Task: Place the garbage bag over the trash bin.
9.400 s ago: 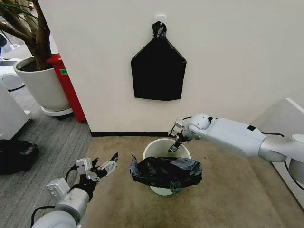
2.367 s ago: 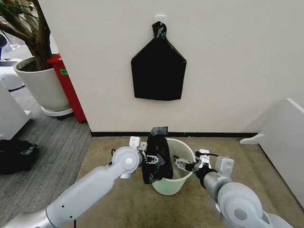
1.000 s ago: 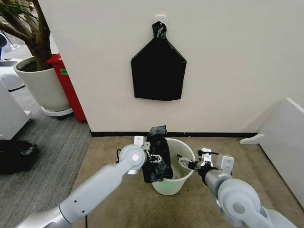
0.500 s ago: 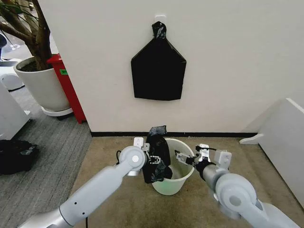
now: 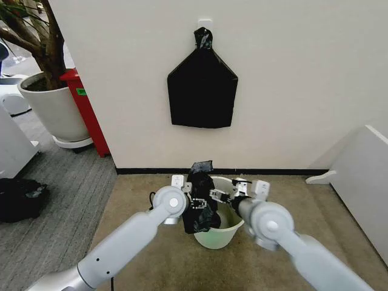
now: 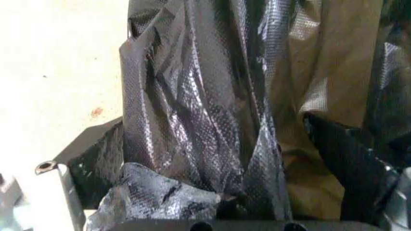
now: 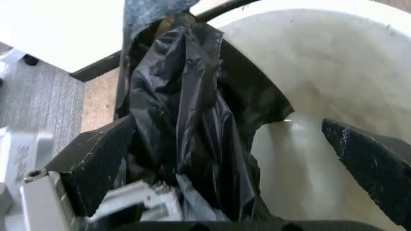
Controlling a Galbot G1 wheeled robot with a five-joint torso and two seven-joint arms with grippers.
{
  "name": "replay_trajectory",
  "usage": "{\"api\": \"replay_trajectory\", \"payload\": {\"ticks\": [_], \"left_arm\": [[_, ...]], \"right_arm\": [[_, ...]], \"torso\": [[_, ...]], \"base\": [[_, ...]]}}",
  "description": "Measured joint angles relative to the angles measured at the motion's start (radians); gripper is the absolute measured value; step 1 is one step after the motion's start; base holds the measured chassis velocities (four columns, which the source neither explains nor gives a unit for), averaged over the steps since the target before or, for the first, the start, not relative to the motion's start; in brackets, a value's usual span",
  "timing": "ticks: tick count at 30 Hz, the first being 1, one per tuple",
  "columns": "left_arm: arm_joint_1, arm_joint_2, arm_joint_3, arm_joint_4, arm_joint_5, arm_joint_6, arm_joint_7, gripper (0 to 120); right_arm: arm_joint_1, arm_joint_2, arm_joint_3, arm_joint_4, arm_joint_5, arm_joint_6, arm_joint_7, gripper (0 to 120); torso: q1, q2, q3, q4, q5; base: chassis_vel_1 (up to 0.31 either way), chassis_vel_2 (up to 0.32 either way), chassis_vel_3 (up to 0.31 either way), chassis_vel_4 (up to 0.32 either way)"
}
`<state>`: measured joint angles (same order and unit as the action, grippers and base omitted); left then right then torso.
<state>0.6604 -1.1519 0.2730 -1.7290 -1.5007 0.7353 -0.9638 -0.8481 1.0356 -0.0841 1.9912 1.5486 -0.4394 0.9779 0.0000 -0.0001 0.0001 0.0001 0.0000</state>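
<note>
Seeing the garbage bag [image 5: 201, 197] bunched into a tall, crumpled black column at the left rim of the trash bin [image 5: 228, 231], which sits on the tan carpet [image 5: 151, 267] close to the white wall [image 5: 291, 91]. The bag's top pokes above the rim; its lower part hangs down the bin's outer left side. It isn't spread over the opening: the white inside of the bin is bare on the right.

My left gripper [image 5: 195, 202] is at the bin's left edge, open around the bag. In the left wrist view the black film [image 6: 199, 110] is between the open dark fingers [image 6: 96, 159] and rises straight past them.

My right gripper [image 5: 220, 195] reaches across the bin mouth from the right, tips just beside the bag. In the right wrist view its fingers [image 7: 96, 159] stand apart, one on each side of the hanging film [image 7: 186, 125], with the bin wall [image 7: 334, 86] behind. I can't tell whether either pad is touching the plastic.

On the wall above the bin hangs the flat black bag bundle [image 5: 202, 91], knotted at its top, well apart from the bin. White plant pot [image 5: 56, 109] and a red stand [image 5: 85, 109] are off to the left, by the wall's end.
</note>
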Motion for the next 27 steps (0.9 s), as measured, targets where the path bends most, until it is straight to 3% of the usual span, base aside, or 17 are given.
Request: {"api": "replay_trajectory", "payload": {"ticks": [13, 25, 27], "left_arm": [[0.004, -0.008, 0.003, 0.001, 0.008, 0.000, 0.000, 100], [0.010, -0.007, -0.005, 0.002, 0.018, 0.000, 0.002, 100], [0.010, -0.007, -0.005, 0.002, 0.018, 0.000, 0.003, 100]], "right_arm": [[0.057, 0.077, -0.024, -0.140, 0.032, 0.007, 0.084, 99], [0.048, 0.097, -0.023, -0.180, 0.029, 0.004, 0.071, 53], [0.049, 0.097, -0.024, -0.180, 0.028, 0.004, 0.070, 52]], "torso": [[0.000, 0.000, 0.000, -0.0001, 0.0000], [0.000, 0.000, 0.000, -0.0001, 0.0000], [0.000, 0.000, 0.000, -0.0001, 0.0000]], "base": [[0.000, 0.000, 0.000, 0.000], [0.000, 0.000, 0.000, 0.000], [0.000, 0.000, 0.000, 0.000]]}}
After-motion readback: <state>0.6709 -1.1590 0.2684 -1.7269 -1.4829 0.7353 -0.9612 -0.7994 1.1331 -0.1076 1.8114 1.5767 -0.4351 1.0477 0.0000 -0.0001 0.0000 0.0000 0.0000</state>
